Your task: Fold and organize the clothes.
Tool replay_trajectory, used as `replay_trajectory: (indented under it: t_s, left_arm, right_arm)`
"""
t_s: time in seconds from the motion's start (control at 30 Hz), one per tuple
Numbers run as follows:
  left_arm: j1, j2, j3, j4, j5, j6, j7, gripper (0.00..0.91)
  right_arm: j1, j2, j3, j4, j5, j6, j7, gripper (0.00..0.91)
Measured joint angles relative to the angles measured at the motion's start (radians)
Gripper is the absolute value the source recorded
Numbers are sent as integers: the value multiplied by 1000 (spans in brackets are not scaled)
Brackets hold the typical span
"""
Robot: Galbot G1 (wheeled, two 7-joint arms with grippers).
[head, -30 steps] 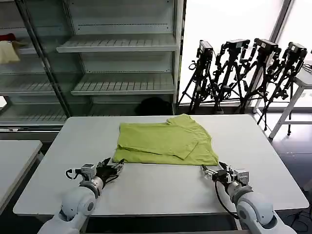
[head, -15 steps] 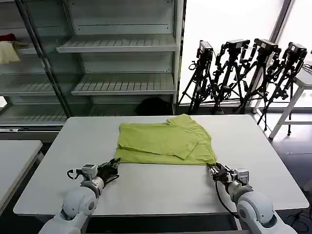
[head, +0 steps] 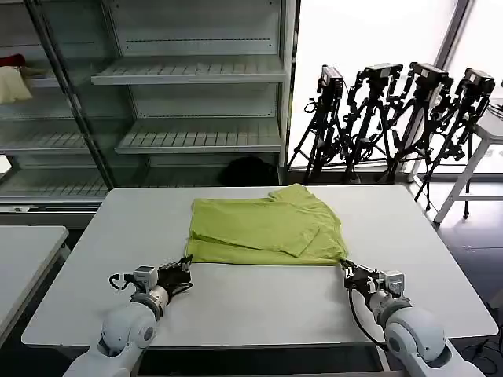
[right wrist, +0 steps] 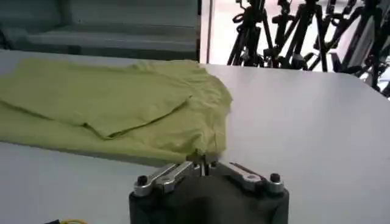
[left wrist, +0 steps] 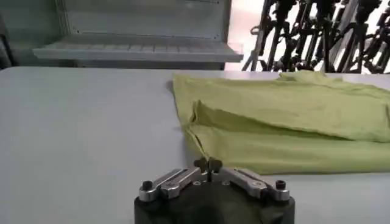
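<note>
Cannot tell whether the right gripper [right wrist: 205, 159] pinches the T-shirt [head: 267, 229] hem. T-shirt print hidden underneath.

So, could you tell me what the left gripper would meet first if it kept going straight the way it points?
Probably the near corner of the lime T-shirt. The left gripper is shut, low over the table, with its fingertips at the shirt's near left corner, though depth is hard to judge.

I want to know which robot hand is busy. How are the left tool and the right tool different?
The right tool is pinched on the T-shirt's near corner; the left tool is shut on nothing. The right tool touches the shirt; the left tool touches its other near corner. Both lie low, fingers together.
</note>
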State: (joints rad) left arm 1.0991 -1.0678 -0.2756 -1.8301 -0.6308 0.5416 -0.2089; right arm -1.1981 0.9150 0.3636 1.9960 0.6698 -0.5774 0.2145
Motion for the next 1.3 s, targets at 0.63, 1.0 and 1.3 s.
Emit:
replay_trajectory:
  t_s: [0.63, 1.0, 1.3]
  left_arm:
    - [87, 53, -33, -142, -5, 30, -117, 0]
    - [260, 52, -57, -315, 45, 34, -222, 0]
    - [431, 23, -75, -447, 109, 34, -297, 10]
  right_arm:
    - [-82, -83, 32, 104, 19, -1, 24, 0]
    - [-302, -122, 120, 248, 30, -1, 52, 0]
    - [-500, -106, 191, 349, 26, -1, 101, 0]
